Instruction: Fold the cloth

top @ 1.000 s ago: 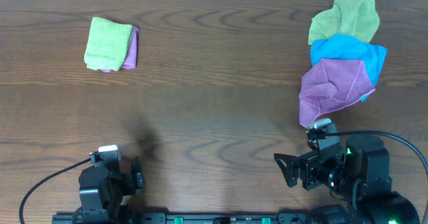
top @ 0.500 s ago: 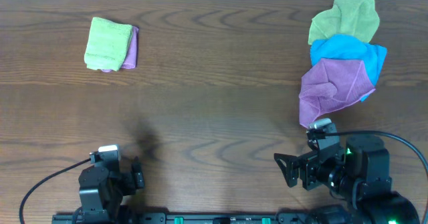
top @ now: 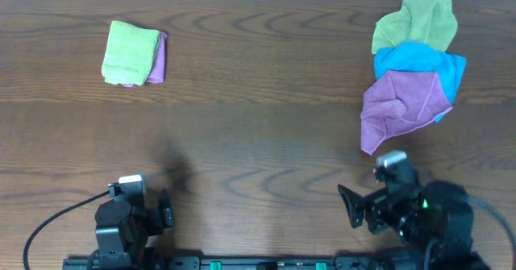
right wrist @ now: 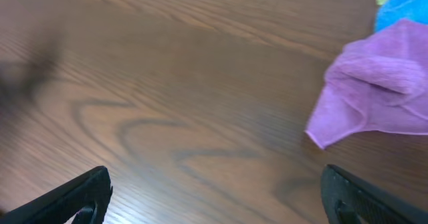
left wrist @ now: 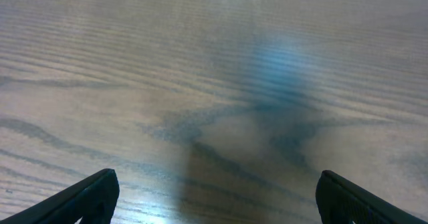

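Dark wood-grain table (top: 258,117), left arm parked at the near edge, right arm moving. Far right is a pile: olive-yellow-green cloth (top: 415,20), blue cloth (top: 419,60), crumpled purple cloth (top: 403,105). The light lime-green microfibre cloth (top: 129,51) sits far left as a neat pad on a folded purple cloth (top: 159,58), so I judge the fold done. Left gripper (left wrist: 217,194) and right gripper (right wrist: 217,194) are both spread wide and empty. Next, I'd only confirm the edges. I can't count the layers, and the wrist views show only fingertips, table and the pile.
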